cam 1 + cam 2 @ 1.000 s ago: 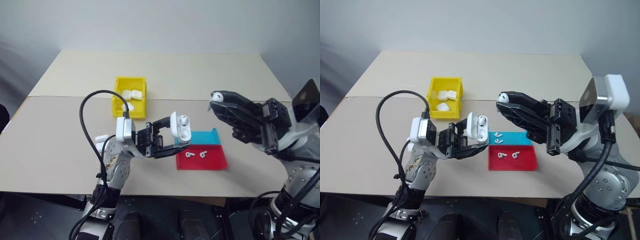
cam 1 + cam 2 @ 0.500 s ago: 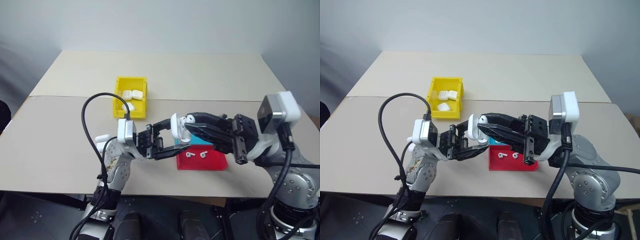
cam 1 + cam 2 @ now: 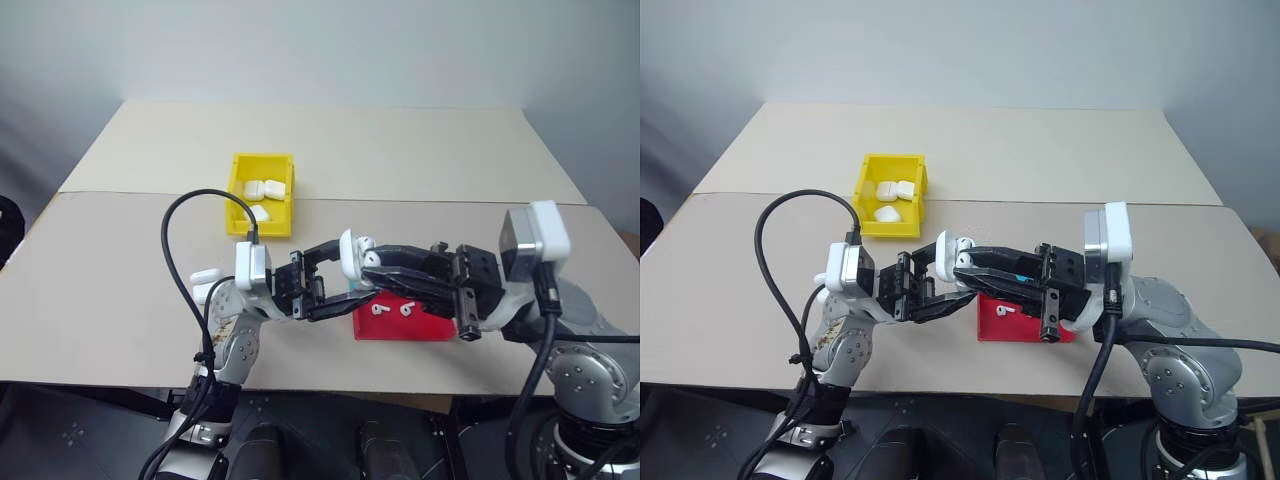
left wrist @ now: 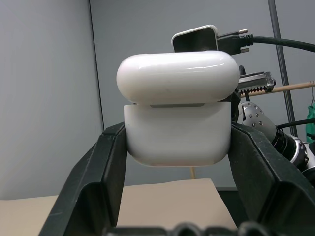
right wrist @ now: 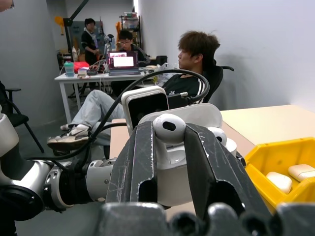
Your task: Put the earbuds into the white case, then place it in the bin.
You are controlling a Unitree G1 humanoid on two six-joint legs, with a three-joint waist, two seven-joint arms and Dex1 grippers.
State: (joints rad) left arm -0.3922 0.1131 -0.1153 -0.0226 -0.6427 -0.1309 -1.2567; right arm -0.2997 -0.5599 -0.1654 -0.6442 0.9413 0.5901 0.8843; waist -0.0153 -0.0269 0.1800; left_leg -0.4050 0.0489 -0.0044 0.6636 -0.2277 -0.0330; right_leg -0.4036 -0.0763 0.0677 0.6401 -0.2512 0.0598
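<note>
Above the red tray (image 3: 430, 326), your left gripper (image 3: 335, 285) is gripping the white case (image 3: 352, 262) and holds it up off the table with its lid flipped open. Your right gripper (image 3: 962, 262) sits right at the open case, pinching one earbud (image 5: 169, 129) between its nearly closed fingers. One bud looks to be in the case already, so you are on the step of putting in the second one. Next, you need to line the stem up with the empty hole, push it down gently, and let go. Go slow, because the bud is tiny and could slip out and fall. Then you must shut the lid and carry the case to the bin. On the red tray lie two more earbuds (image 3: 392, 309). Just behind the red tray is a teal tray (image 3: 350, 287), mostly hidden by the grippers, so you cannot tell what is on it. Further behind the red tray and off to your left stands the yellow bin (image 3: 239, 192), with three white cases (image 3: 261, 190) inside.
</note>
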